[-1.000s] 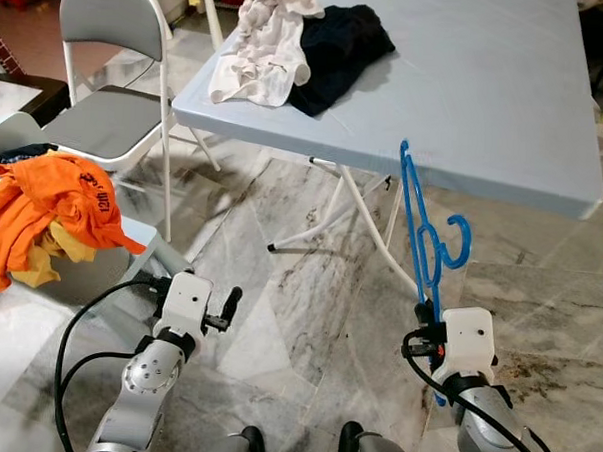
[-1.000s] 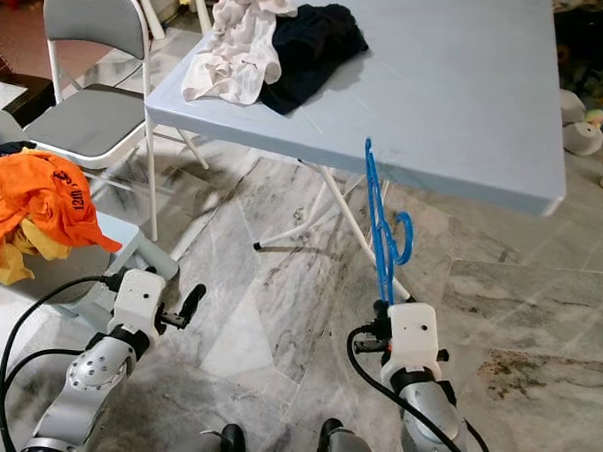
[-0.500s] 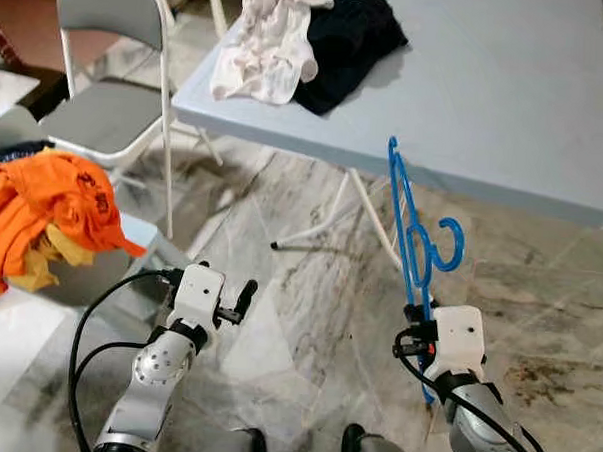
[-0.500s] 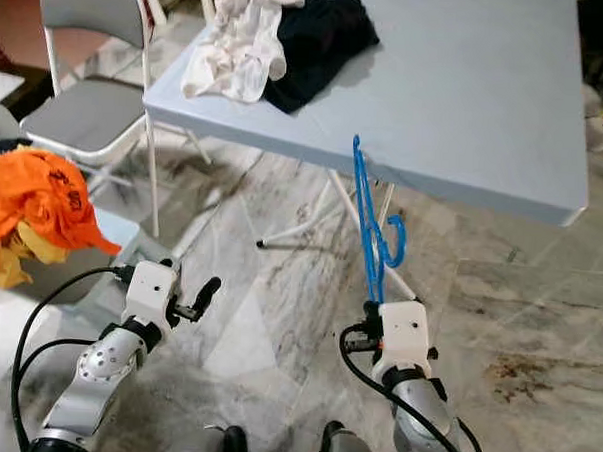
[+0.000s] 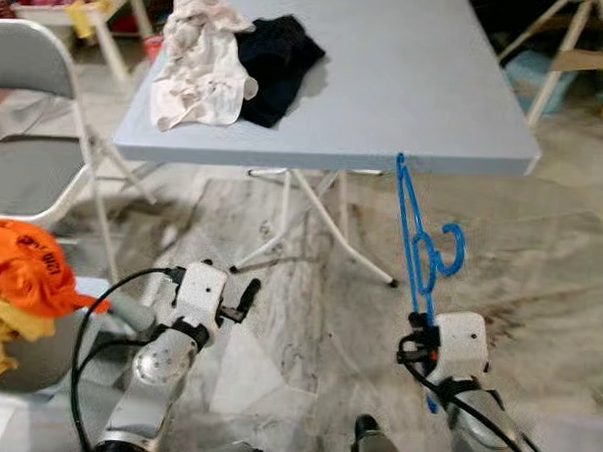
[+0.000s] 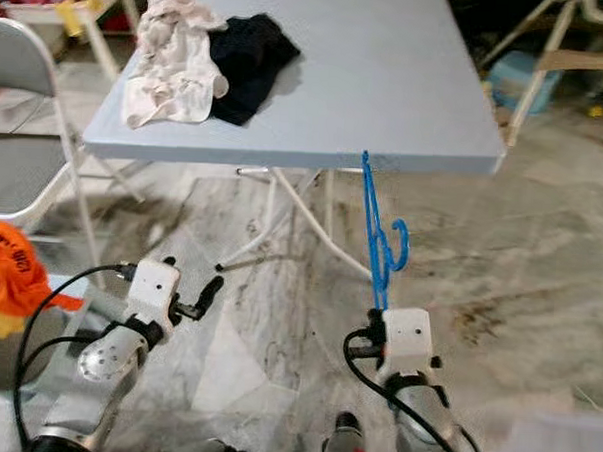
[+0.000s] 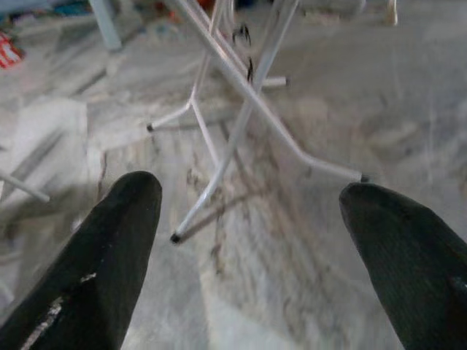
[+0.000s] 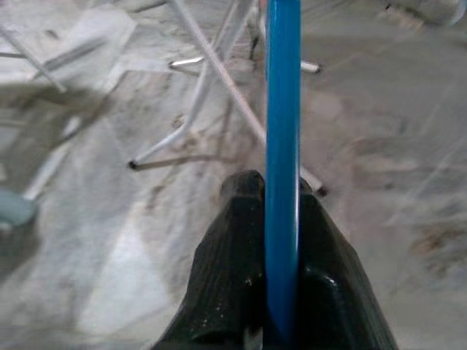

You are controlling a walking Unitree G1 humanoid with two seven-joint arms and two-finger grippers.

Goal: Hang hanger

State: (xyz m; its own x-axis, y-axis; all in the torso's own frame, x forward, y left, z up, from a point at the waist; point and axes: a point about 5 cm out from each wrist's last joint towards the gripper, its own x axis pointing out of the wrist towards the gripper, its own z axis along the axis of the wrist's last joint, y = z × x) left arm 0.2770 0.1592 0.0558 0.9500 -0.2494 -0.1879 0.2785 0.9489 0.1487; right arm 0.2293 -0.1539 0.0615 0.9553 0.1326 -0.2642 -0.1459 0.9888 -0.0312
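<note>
Right gripper (image 8: 273,219): pinched on the blue hanger (image 5: 418,246), low on its frame; wrist view shows both black fingers (image 8: 226,270) pressed against the blue bar.
Hanger: held upright over the floor, just in front of the table's (image 5: 408,81) near edge; top tip overlaps that edge in the head views, contact can't be told. Hook (image 5: 450,255) curls to the robot's right, about mid-height.
Left gripper (image 5: 240,298): fingers spread wide, nothing between them; held low over the marble floor (image 5: 298,316), well apart from the hanger. Wrist view looks at the table's white legs (image 7: 241,109).
Table top: white cloth (image 5: 200,66) and black garment (image 5: 274,50) touching each other at the near left corner; rest of the top bare.
Left side: grey folding chair (image 5: 29,164), cut off by the frame edge; orange garment (image 5: 24,274) over something yellow, on a grey thing mostly hidden beneath.
Hidden/unclear: right gripper's fingertips masked by its white wrist housing (image 5: 459,343) in the head views; hanger's bottom end disappears behind that housing. Far right background (wooden furniture, blue item) too blurred to identify. Both wrist views soft.
Change vs 1.0 s ago: whole view has swung, so camera moved; table's right corner is now further in frame, chair and orange garment pushed toward the left edge. Grip on the hanger unchanged, hanger same upright pose. Left gripper still spread.
</note>
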